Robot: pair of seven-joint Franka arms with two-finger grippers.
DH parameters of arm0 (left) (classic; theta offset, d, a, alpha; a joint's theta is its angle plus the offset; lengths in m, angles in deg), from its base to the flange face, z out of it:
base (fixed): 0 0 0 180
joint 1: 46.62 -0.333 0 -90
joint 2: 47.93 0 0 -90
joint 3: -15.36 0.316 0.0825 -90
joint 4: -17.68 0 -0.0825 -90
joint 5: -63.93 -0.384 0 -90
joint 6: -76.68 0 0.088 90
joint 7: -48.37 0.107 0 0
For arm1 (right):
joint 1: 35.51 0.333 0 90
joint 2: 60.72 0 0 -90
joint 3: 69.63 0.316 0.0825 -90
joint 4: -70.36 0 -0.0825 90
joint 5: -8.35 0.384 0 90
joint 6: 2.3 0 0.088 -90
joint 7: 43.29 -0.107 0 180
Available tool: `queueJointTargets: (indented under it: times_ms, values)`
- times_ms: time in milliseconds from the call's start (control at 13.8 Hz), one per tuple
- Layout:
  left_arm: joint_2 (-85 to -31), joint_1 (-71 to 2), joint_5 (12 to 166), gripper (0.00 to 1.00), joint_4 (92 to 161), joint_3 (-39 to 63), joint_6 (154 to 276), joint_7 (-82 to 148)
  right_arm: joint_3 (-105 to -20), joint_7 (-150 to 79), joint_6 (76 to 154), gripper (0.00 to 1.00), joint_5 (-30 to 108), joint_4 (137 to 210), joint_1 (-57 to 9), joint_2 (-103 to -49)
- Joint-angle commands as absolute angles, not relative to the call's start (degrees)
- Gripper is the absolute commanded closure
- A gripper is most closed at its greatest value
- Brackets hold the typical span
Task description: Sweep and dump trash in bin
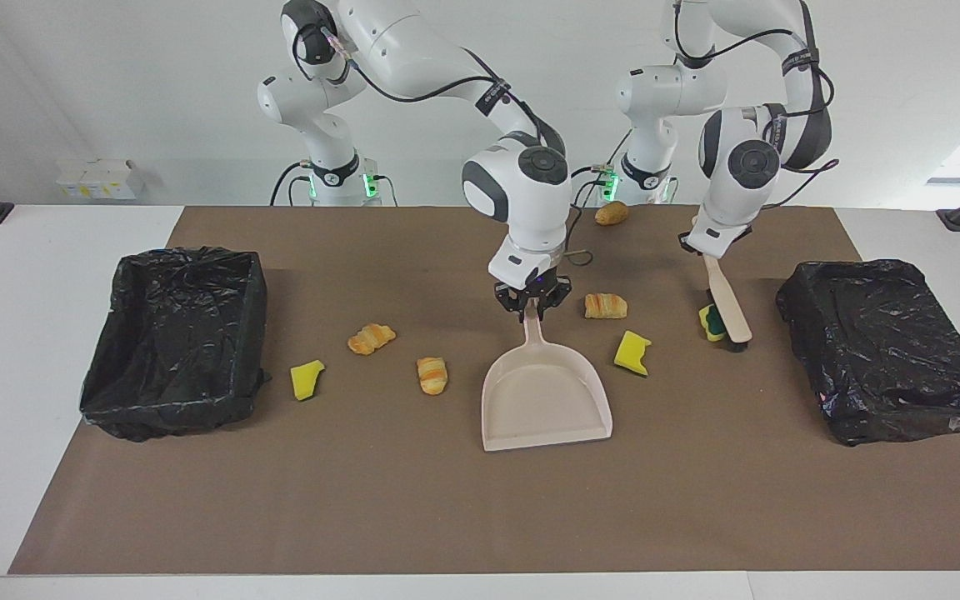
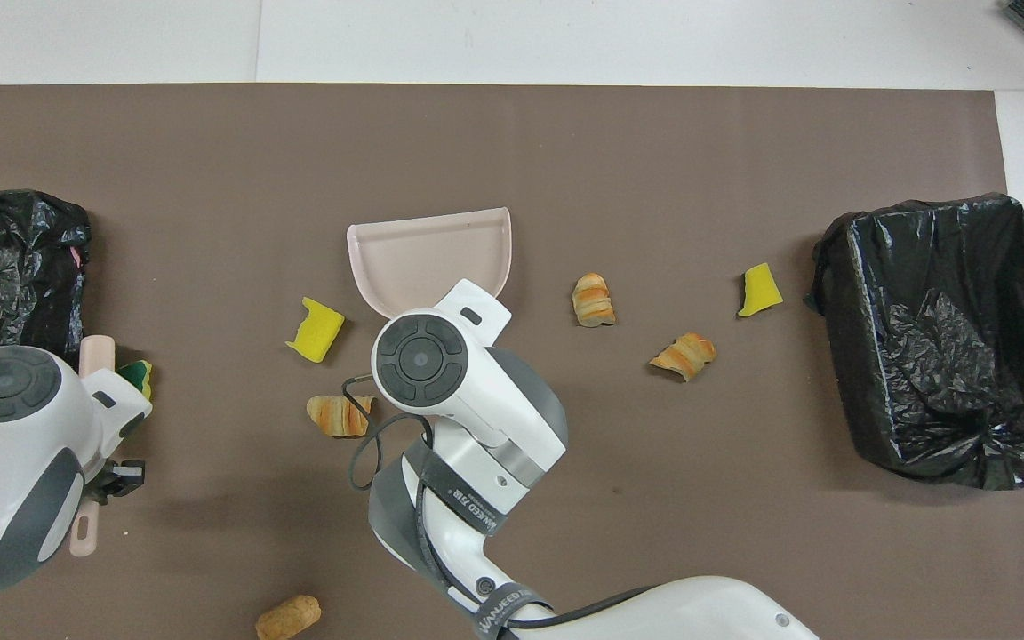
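My right gripper (image 1: 532, 306) is shut on the handle of the beige dustpan (image 1: 547, 400), which rests mid-table with its mouth facing away from the robots. My left gripper (image 1: 703, 247) is shut on the beige brush (image 1: 728, 304), whose head touches a green-backed sponge (image 1: 708, 322). A yellow sponge (image 1: 632, 352) and a croissant piece (image 1: 605, 306) lie beside the pan toward the left arm's end. Two croissant pieces (image 1: 432, 375) (image 1: 372, 337) and another yellow sponge (image 1: 307, 379) lie toward the right arm's end. A potato-like lump (image 1: 611, 214) sits near the robots.
Two black-lined bins stand on the brown mat, one bin (image 1: 176, 337) at the right arm's end and one bin (image 1: 888, 350) at the left arm's end. The right arm's wrist (image 2: 423, 360) covers the dustpan's handle in the overhead view.
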State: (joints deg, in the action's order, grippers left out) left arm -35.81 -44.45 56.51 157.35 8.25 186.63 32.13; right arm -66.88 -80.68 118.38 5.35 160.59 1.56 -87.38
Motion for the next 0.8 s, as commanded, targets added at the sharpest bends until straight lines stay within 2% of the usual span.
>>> queueJointTargets:
  times_ms: [0,145,435,726]
  values:
    - [-38.0,-40.1,61.5,1.00,154.1,8.9,187.7,31.0,-66.0,-77.8,115.5,1.00,5.1,161.5,-1.6,-83.3]
    - [-38.9,-36.8,62.1,1.00,149.9,8.9,184.5,30.7,-66.0,-72.5,112.3,1.00,5.1,161.7,-3.6,-81.3]
    - [-36.9,-35.6,70.3,1.00,142.3,8.2,173.5,29.1,-66.1,-58.4,105.9,1.00,5.1,163.8,-6.3,-76.9]
    - [-33.4,-34.9,70.3,1.00,143.2,5.3,161.0,14.0,-66.1,-40.4,100.1,1.00,5.0,163.9,-8.3,-75.9]
